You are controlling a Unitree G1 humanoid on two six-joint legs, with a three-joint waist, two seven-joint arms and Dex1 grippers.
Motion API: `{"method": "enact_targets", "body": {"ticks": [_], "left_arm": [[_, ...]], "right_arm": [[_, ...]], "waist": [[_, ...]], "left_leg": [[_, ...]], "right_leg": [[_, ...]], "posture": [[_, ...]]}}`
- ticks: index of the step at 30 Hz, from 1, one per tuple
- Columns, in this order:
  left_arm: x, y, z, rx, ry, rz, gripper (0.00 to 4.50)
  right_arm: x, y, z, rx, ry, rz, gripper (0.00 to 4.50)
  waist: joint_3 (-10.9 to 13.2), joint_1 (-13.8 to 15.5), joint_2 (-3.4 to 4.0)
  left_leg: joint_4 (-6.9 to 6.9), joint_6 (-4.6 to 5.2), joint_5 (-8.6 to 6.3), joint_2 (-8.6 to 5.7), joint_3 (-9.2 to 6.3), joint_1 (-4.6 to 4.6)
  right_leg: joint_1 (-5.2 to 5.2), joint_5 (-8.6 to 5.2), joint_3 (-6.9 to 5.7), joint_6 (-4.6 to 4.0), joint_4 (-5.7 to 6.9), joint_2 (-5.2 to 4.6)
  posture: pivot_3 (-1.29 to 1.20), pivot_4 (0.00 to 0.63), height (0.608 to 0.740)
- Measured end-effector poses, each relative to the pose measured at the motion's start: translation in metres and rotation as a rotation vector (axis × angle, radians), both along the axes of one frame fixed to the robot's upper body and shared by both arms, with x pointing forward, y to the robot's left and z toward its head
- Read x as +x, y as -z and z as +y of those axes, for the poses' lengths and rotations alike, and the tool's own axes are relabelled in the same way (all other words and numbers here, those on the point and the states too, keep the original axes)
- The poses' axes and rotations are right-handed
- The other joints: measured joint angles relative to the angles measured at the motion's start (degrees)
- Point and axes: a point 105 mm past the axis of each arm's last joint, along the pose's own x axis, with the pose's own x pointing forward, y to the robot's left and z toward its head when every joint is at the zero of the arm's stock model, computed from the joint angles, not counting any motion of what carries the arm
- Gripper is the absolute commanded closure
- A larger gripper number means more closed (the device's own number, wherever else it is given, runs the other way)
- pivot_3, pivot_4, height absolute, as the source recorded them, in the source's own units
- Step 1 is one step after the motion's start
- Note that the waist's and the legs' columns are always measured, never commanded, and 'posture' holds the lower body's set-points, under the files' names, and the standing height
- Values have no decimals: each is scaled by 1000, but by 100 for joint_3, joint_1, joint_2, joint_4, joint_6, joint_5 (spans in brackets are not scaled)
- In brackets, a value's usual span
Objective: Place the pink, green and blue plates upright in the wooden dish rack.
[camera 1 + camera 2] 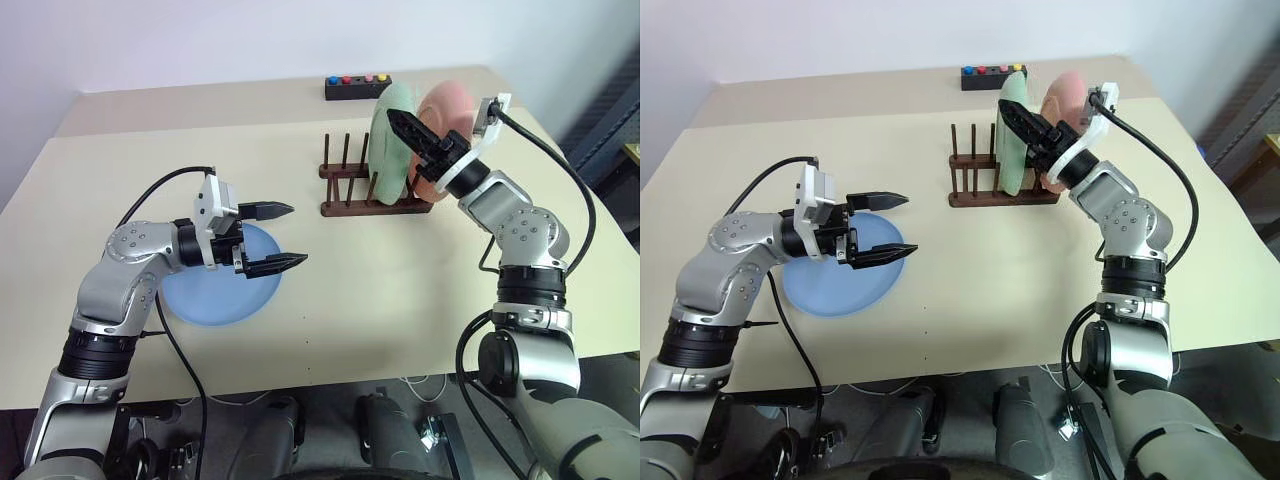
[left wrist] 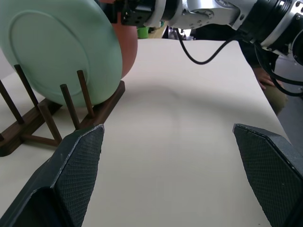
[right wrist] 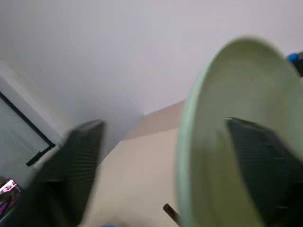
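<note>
The green plate (image 1: pixel 388 150) stands upright between the pegs of the wooden dish rack (image 1: pixel 345 205). Just to the right of it the pink plate (image 1: pixel 452 108) stands upright too. My right gripper (image 1: pixel 402 140) is open at the green plate's upper rim (image 3: pixel 189 142), one finger on each side of it and apart from it. The blue plate (image 1: pixel 215 295) lies flat on the table at the near left. Just above it my left gripper (image 1: pixel 298 234) is open and empty, pointing level toward the rack (image 2: pixel 33 127).
A small black box with coloured buttons (image 1: pixel 357 87) sits at the table's far edge behind the rack. Bare tabletop (image 1: pixel 400 320) stretches between the blue plate and the rack. The rack's left slots hold nothing.
</note>
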Motion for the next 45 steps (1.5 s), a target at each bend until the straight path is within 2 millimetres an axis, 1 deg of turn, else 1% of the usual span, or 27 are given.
{"method": "enact_targets", "body": {"ticks": [2,4,7,10,13,15,17,18,20,21,23,25,27,30,32,34,36,37,39,40,41,43,45], "left_arm": [[0,0,0,0,0,0,0],[0,0,0,0,0,1,0],[0,0,0,1,3,3,0],[0,0,0,1,6,2,0],[0,-1,0,2,10,-1,0],[0,-3,-1,1,12,-1,0],[1,-2,-1,-5,10,26,0],[2,-1,0,-7,6,44,0],[5,1,3,-10,-10,76,0],[7,1,7,-13,-24,90,0],[14,-4,20,-2,-78,95,0],[23,-15,36,2,-162,67,0],[31,-24,55,7,-256,47,0],[38,-32,80,7,-375,48,0],[38,-39,104,-5,-480,90,0],[34,-40,128,11,-574,139,0],[26,-29,152,71,-665,254,0],[20,-19,164,119,-710,342,0],[6,8,193,256,-840,538,0],[1,17,201,279,-881,606,0],[-3,25,203,281,-902,684,0],[-8,35,200,274,-911,803,0],[-8,38,193,238,-904,884,0]], "right_arm": [[-1,-7,-1,-10,12,-41,31],[-7,-19,-1,-19,15,-108,31],[-19,-37,5,-48,-5,-211,31],[-27,-44,14,-78,-38,-267,31],[-29,-48,15,-81,-37,-286,31],[-32,-53,13,-70,-26,-315,31],[-40,-64,11,-55,-25,-368,31],[-47,-71,12,-58,-40,-413,31],[-67,-80,17,-96,-100,-508,31],[-80,-77,20,-146,-154,-548,31],[-95,-61,28,-226,-256,-563,31],[-110,-33,35,-341,-399,-525,31],[-120,-17,40,-417,-491,-511,31],[-129,-11,40,-467,-567,-523,31],[-132,-11,41,-480,-587,-552,31],[-132,-9,42,-504,-587,-572,31],[-131,-5,44,-520,-591,-573,31],[-130,-4,45,-521,-594,-573,31],[-129,-1,48,-521,-593,-573,31],[-128,0,48,-518,-591,-571,31],[-127,0,48,-512,-590,-567,31],[-125,3,52,-494,-595,-557,31],[-126,4,54,-485,-601,-555,31]], "waist": [[0,1,0],[0,3,0],[0,1,0],[0,2,0],[0,16,0],[0,19,0],[0,13,0],[0,8,0],[0,4,0],[-1,16,-3],[-1,13,-6],[-1,17,-6],[-1,16,-6],[-1,2,-6],[1,-3,-8],[1,-7,-7],[1,-5,-8],[1,-4,-8],[2,-6,-5],[2,19,-5],[1,51,-8],[5,91,-21],[6,124,-24]], "left_leg": [[0,0,0,0,0,0],[0,0,0,0,0,0],[0,0,0,0,0,0],[0,0,0,0,-1,0],[1,0,0,0,-1,0],[1,0,0,0,-1,0],[-1,0,0,0,-1,0],[-2,0,0,0,-1,0],[-2,6,-3,1,-2,0],[-1,18,-11,1,-5,0],[1,20,-12,1,-6,0],[3,21,-12,0,-6,0],[2,21,-12,0,-6,0],[0,20,-12,1,-6,1],[-2,20,-12,3,-7,1],[-3,20,-12,3,-6,1],[-3,20,-12,3,-6,1],[-4,20,-12,2,-6,1],[-6,21,-13,1,-6,3],[-6,21,-13,1,-7,2],[-4,21,-13,1,-10,2],[3,21,-13,-2,-18,2],[5,21,-13,-3,-17,2]], "right_leg": [[0,0,0,0,0,0],[0,0,0,0,-1,0],[0,0,0,0,0,0],[0,0,0,0,-1,0],[0,0,0,0,-1,0],[0,0,0,0,-1,-1],[0,0,0,0,-1,-1],[-1,0,0,0,-1,0],[-1,0,-1,0,-1,1],[1,0,-4,0,-2,1],[3,0,-6,0,-2,1],[3,0,-6,0,-2,1],[2,0,-6,0,-2,1],[1,0,-5,1,-2,1],[0,0,-5,0,-1,2],[-1,0,-5,1,-1,2],[-1,0,-5,0,-2,2],[-1,-1,-4,1,0,2],[-1,-1,-4,0,0,3],[-1,-1,-5,0,0,3],[4,-1,-9,0,-1,3],[11,-1,-14,0,-2,0],[10,-1,-14,0,-1,-1]], "posture": [[0,150,740],[0,150,740],[0,150,740],[0,150,740],[0,150,740],[0,150,740],[0,150,740],[0,150,740],[0,150,740],[0,150,740],[0,150,740],[0,150,740],[0,150,740],[0,150,740],[0,150,740],[0,150,740],[0,150,740],[0,150,740],[0,150,740],[0,150,740],[0,150,740],[0,150,740],[0,150,740]]}}
